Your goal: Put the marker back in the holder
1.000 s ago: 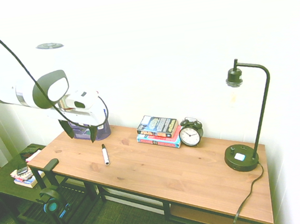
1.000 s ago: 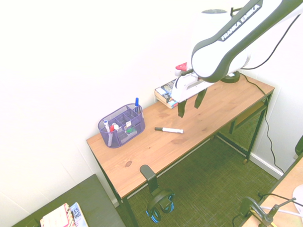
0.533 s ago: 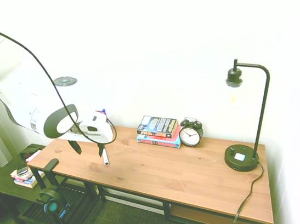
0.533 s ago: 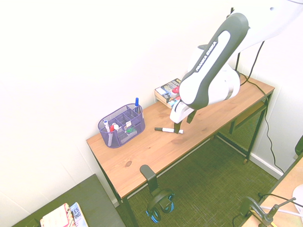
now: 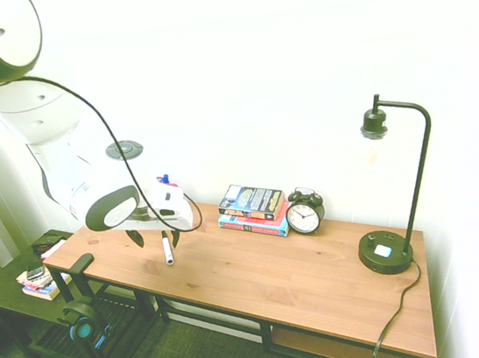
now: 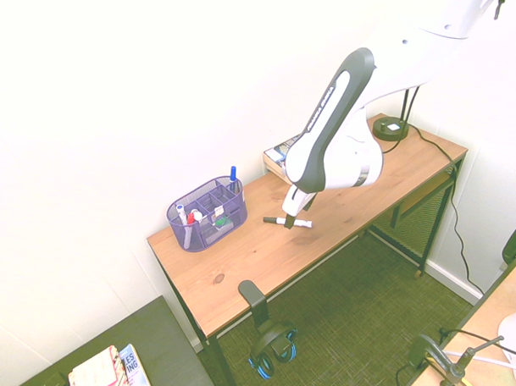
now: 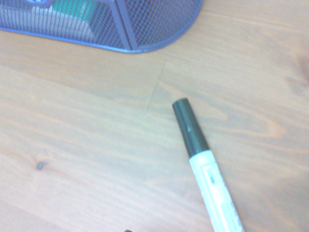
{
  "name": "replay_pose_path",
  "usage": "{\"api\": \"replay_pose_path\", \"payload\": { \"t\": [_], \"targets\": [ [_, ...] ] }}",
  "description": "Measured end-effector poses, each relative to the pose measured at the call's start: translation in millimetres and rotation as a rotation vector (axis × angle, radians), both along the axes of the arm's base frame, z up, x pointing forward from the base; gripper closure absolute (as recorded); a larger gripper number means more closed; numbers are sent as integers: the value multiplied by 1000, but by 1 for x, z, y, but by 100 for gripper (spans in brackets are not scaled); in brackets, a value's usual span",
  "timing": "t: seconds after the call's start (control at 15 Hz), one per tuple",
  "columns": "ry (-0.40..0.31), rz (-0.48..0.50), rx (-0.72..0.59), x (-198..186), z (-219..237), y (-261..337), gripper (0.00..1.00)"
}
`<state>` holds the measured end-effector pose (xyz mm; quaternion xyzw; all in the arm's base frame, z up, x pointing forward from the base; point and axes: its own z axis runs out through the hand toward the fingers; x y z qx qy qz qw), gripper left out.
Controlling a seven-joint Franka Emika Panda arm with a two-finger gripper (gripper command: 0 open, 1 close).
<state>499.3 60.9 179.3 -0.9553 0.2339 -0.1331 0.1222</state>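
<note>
1 spread tool (image 5: 155,239) hovers by the smooth, cylindrical marker (image 7: 212,188) on grainy wood (image 7: 96,145).

A slim round marker with a glossy black cap and a white barrel (image 7: 216,193) lies on a pale brown wood-grained tabletop (image 7: 96,135). Its barrel carries small dark print and runs out of the frame past the bottom edge. Well apart from the cap end, the purple-blue wire-mesh holder with a rounded corner (image 7: 161,24) stands on the wood, only partly in frame. A divider shows at its wall, and something bright green (image 7: 75,8) shows through the mesh. A small dark round knot (image 7: 40,165) marks the wood. The picture is slightly blurred.
</note>
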Motion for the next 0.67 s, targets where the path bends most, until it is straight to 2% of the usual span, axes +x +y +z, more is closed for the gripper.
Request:
{"api": "replay_pose_path", "payload": {
  "t": [0.27, 0.67],
  "targets": [
    [-7, 4, 3, -2, -21, -9, 100],
    [-14, 8, 10, -5, -28, -2, 100]
  ]
}}
